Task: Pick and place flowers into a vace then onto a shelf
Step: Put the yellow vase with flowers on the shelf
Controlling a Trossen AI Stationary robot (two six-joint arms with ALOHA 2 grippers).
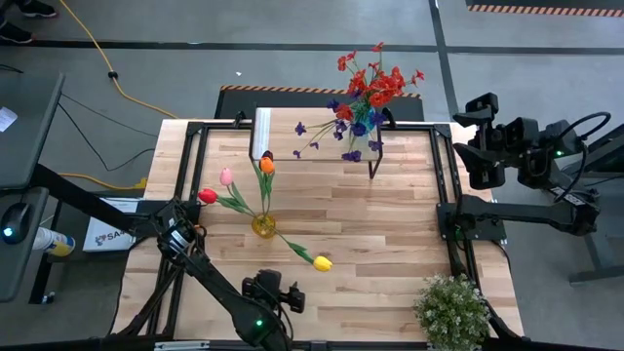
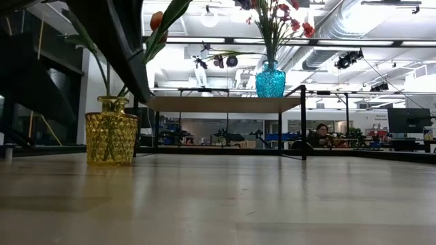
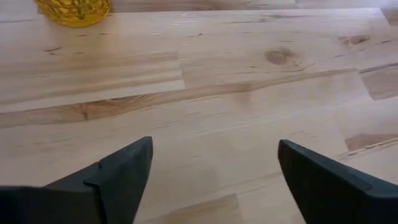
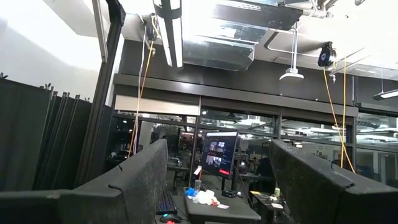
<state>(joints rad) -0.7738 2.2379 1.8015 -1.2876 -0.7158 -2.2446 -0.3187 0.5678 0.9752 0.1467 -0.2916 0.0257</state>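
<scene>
Filling mid-frame, the wood table (image 1: 390, 234) sits on grey floor. Low centre, the left gripper (image 1: 290, 296) spreads wide, empty, above bare planks. Far right, the right gripper (image 1: 472, 109) gapes off-table. Tulips (image 1: 265, 167) fan from a yellow vase (image 1: 263, 226); red and purple sprays (image 1: 369, 93) top the shelf (image 2: 225, 103).

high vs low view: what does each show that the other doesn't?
Only the high view: the yellow tulip drooping low, the bushy green potted plant, and the open right gripper. Only the low view: a person in the room behind. Both: the yellow glass vase and blue glass vase on the shelf.
</scene>
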